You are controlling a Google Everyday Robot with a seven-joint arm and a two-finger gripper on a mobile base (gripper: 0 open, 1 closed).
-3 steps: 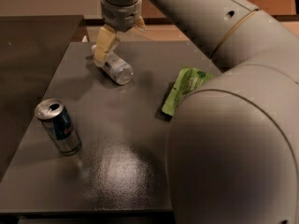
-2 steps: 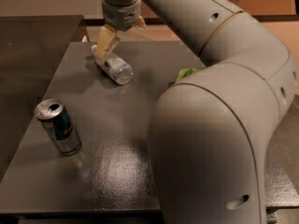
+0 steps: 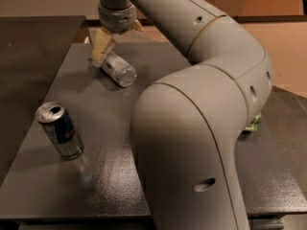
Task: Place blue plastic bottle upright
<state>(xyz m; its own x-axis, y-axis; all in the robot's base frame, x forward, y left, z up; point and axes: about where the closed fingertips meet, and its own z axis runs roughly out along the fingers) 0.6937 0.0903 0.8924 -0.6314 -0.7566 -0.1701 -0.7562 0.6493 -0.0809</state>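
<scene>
- At far left, a second dark tabletop, lying beside the main one along a straight seam.
- Near the left edge of the dark grey, speckled metal table, a blue-and-silver metal drink can: upright, with its top opened, toward the camera side and well apart from the other things.
- Further back, over the far left part of the table, the tan two-finger gripper under a grey wrist: low over the surface and above the far end of the blue plastic bottle, which is small and clear with a pale blue-and-white label. Open.
- Just right of and below the gripper, the rest of that bottle: on its side on the table, not upright, with the round base pointing toward the camera and to the right. Neck end tucked under the gripper, cap hidden.
- From centre to right, the thick grey robot arm: sweeping down from the upper edge, bending at a large elbow and filling the foreground, hiding much of the table's right half.
- At the arm's right edge, a sliver of a green packet on the table, mostly hidden behind the arm; kind not discernible.
</scene>
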